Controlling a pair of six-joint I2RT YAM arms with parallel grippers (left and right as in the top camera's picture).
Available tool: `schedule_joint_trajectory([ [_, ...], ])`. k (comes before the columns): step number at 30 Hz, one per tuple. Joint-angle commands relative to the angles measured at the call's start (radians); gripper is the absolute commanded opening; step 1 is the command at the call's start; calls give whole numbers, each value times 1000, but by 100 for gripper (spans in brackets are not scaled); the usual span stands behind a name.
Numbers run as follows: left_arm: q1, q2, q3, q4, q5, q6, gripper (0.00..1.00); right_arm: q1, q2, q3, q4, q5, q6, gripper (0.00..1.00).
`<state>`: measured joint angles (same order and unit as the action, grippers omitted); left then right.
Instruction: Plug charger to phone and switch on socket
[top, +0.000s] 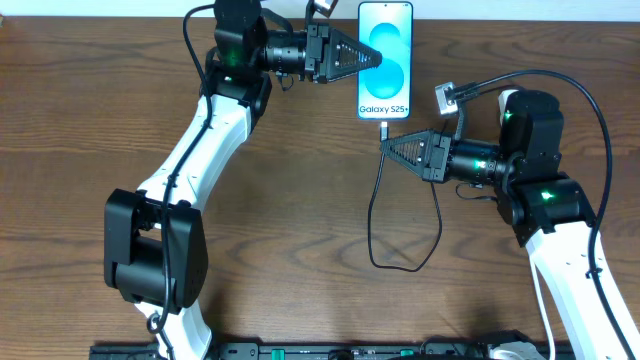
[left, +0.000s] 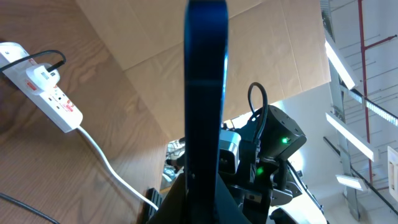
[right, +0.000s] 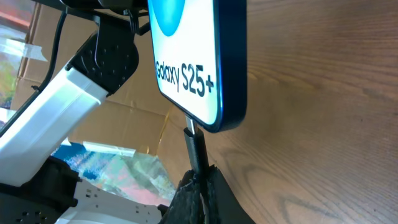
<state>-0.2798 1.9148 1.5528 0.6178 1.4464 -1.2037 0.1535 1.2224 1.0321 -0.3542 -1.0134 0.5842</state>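
Note:
The phone (top: 392, 88) is held up over the table's far middle, blue screen up, "Galaxy S25+" at its near end. My left gripper (top: 376, 57) is shut on it at one long edge; in the left wrist view the phone's edge (left: 205, 93) rises from the jaws (left: 202, 202). My right gripper (top: 386, 146) is shut on the charger's small black plug (right: 196, 149). The plug's metal tip touches the phone's bottom edge (right: 205, 121). The thin black cable (top: 405, 266) loops toward the front. The socket, a white power strip (left: 50, 90), shows only in the left wrist view.
A black lead is plugged into the power strip's far end (left: 55, 59), and its white cord (left: 106, 165) runs across the wooden table. The right arm's body (left: 267, 149) faces the left wrist camera. Cardboard stands beyond the table edge (left: 261, 56).

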Motion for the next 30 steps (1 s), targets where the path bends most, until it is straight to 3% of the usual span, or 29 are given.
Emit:
schedule_joint_trajectory([
  [1,6,-19,20,11,17,17,7,4,-10,2,3,2,17,1],
  [30,6,-19,20,11,2,18,7,5,-5,2,2,-25,33,2],
])
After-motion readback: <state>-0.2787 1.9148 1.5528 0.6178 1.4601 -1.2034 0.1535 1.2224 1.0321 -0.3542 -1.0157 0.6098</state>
